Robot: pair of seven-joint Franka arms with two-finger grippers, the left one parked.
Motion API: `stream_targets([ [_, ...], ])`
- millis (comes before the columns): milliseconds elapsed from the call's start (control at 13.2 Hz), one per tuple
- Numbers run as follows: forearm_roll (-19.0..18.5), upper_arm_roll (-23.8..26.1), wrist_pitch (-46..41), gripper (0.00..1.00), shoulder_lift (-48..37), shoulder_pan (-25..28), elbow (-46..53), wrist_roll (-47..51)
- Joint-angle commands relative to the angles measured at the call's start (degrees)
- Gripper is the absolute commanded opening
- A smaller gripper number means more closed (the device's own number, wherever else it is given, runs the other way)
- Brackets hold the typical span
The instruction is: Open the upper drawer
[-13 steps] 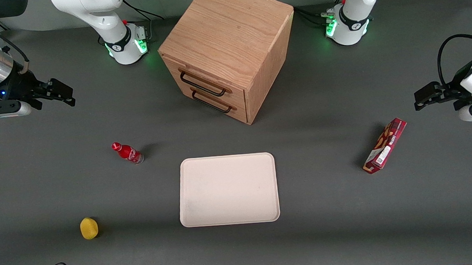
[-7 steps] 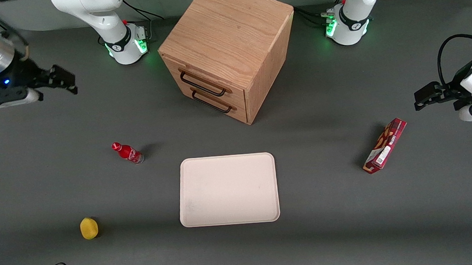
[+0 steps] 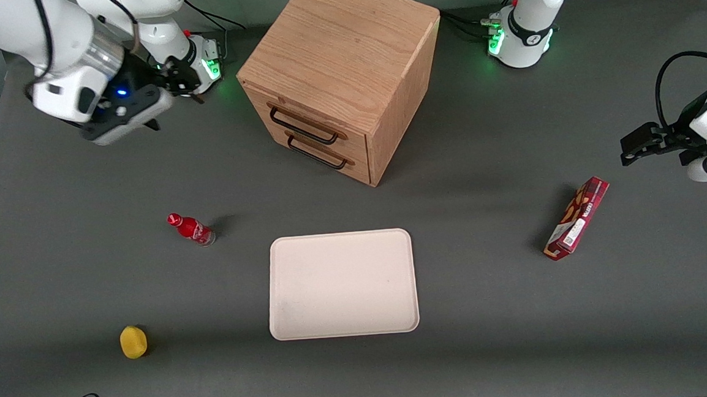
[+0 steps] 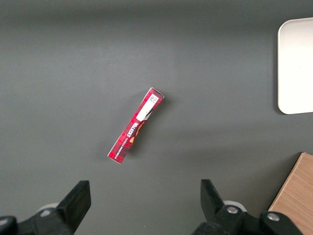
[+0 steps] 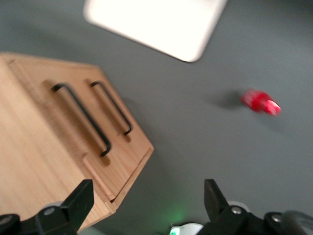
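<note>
The light oak cabinet stands farthest from the front camera at mid table. Its upper drawer is shut, with a long black bar handle. The lower drawer sits under it, also shut. My right gripper hovers beside the cabinet toward the working arm's end, near the arm's base and apart from the drawers. It is open and empty. The right wrist view shows its fingers spread wide, with the upper drawer, its handle and the lower drawer's handle ahead.
A red bottle stands nearer the camera than my gripper; it also shows in the right wrist view. A cream tray lies in front of the cabinet. A yellow object sits near the front edge. A red box lies toward the parked arm's end.
My right arm has swung in from the working arm's end of the table toward the cabinet and farther from the camera. The drawers and other objects have not moved.
</note>
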Motion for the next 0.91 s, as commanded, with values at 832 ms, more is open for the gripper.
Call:
stream_targets([
  [832,6.2,8.7,16.9,1.0,14.5,-0.1,-9.1,-23.9],
])
